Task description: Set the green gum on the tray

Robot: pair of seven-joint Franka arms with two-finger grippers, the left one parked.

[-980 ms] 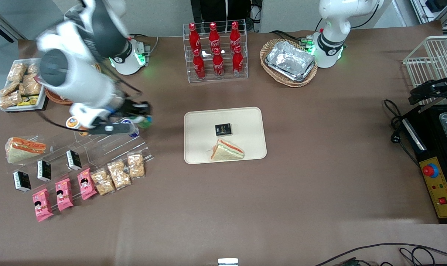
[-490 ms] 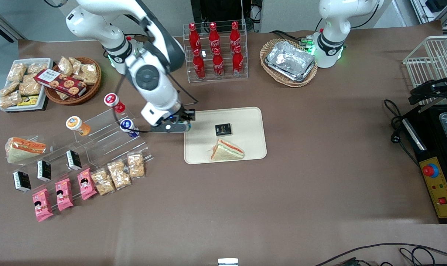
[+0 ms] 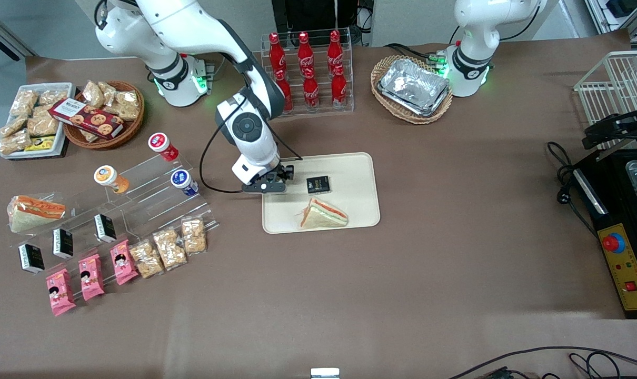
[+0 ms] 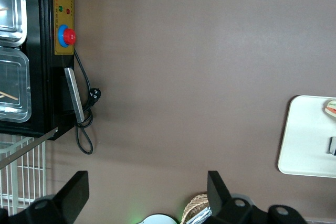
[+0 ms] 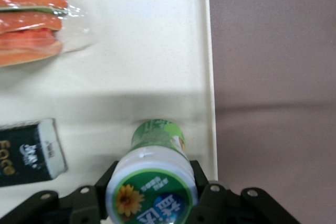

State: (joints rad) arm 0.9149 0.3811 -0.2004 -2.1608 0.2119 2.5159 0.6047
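Claw (image 3: pixel 276 181) of the working arm hangs over the tray (image 3: pixel 358 168), at the tray's edge toward the working arm's end of the bench (image 3: pixel 455 252), in the front view; a black packet (image 3: pixel 318 183) lies just beside it on the tray, and a wrapped sandwich (image 3: pixel 322 215) lies nearer the camera. From the right wrist, the claw (image 5: pixel 151 195) is clamped on the green gum (image 5: pixel 152 174), its fingers (image 5: pixel 86 203) pressed against the bottle's white lid, the green body pointing down at the tray (image 5: pixel 157 51) near its rim, with the black packet (image 5: pixel 29 153) close by and the sandwich (image 5: pixel 37 24) also on the tray. The left wrist view catches one end of the tray (image 4: pixel 307 135) on the brown bench (image 4: pixel 184 77).
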